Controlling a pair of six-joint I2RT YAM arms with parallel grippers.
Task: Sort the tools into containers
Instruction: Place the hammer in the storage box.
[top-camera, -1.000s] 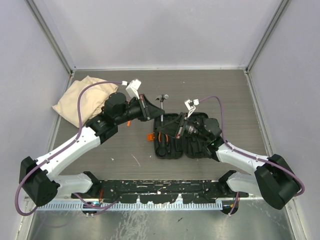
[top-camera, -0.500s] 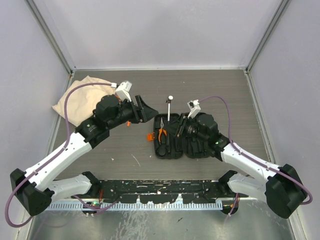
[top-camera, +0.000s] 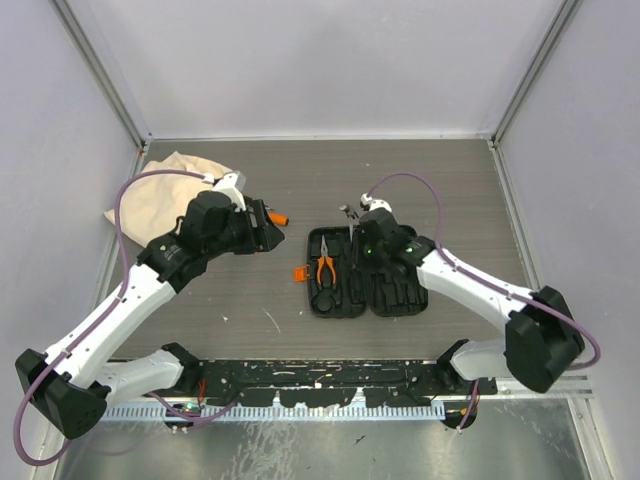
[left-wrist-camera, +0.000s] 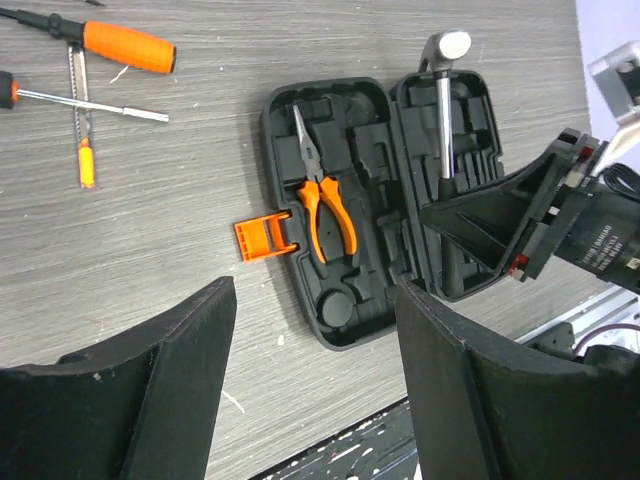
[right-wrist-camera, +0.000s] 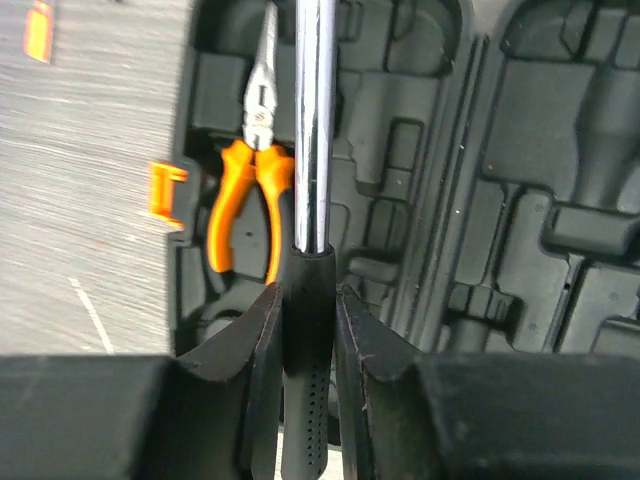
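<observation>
The black tool case (top-camera: 385, 290) lies open in the middle, with orange-handled pliers (top-camera: 324, 268) in its left half. My right gripper (top-camera: 362, 240) is shut on the black handle of the small hammer (right-wrist-camera: 312, 150) and holds it over the case; its steel head (left-wrist-camera: 445, 47) sits at the case's far edge. My left gripper (left-wrist-camera: 315, 300) stands open and empty, left of the case. Three screwdrivers lie on the table: an orange-handled one (left-wrist-camera: 128, 45), a thin one (left-wrist-camera: 85, 97) and a small one (left-wrist-camera: 82, 130).
A beige cloth bag (top-camera: 165, 195) lies at the far left by the wall. An orange latch (left-wrist-camera: 258, 238) sticks out of the case's left side. Enclosure walls close in the table on three sides.
My left gripper opened and pulled back left from the case, leaving the pliers in it. My right gripper swung the hammer round over the case.
</observation>
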